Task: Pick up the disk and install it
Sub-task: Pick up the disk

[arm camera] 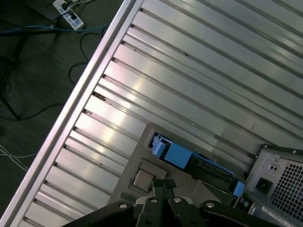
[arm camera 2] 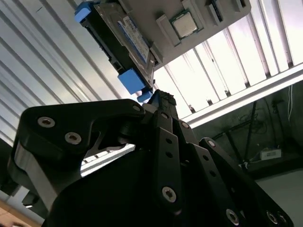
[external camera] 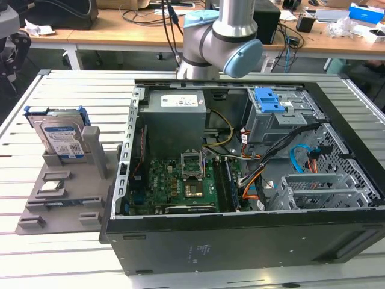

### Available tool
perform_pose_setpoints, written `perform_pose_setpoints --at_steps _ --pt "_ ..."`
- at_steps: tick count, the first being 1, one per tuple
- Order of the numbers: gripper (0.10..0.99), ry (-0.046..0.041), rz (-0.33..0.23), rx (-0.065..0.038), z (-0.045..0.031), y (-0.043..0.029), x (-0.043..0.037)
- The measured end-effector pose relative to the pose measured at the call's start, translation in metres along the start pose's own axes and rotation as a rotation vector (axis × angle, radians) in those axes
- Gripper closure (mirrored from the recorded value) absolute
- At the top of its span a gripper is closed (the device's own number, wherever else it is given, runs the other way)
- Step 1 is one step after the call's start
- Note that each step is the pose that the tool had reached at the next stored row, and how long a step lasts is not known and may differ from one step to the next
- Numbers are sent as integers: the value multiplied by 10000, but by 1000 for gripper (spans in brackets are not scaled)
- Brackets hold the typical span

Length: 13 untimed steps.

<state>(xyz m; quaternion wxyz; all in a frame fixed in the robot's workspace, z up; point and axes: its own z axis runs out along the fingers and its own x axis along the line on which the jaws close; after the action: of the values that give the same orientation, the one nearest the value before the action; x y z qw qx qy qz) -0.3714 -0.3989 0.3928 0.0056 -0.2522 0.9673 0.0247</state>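
Observation:
The disk (external camera: 60, 135) stands on edge in a slot of the grey holder tray (external camera: 66, 198) on the slatted table, at the exterior view's left of the open computer case (external camera: 240, 180). Its white label with a blue band faces forward, and blue rails run along its sides. The arm (external camera: 216, 42) rises behind the case. In both wrist views my gripper (arm camera: 164, 183) (arm camera 2: 155, 97) hangs well above the disk (arm camera: 177, 153) (arm camera 2: 125, 38), apart from it. Its fingertips sit together with nothing between them.
A grey drive cage with a blue latch (external camera: 271, 102) sits at the case's back right, above cables and the motherboard (external camera: 180, 180). A processor chip (external camera: 53, 186) lies on the holder tray. Desks with cables stand behind the table.

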Motion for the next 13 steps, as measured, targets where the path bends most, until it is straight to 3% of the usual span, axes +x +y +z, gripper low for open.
perform_pose_setpoints --at_steps 13 --pt "980 103 -2279 -53 0 0 0"
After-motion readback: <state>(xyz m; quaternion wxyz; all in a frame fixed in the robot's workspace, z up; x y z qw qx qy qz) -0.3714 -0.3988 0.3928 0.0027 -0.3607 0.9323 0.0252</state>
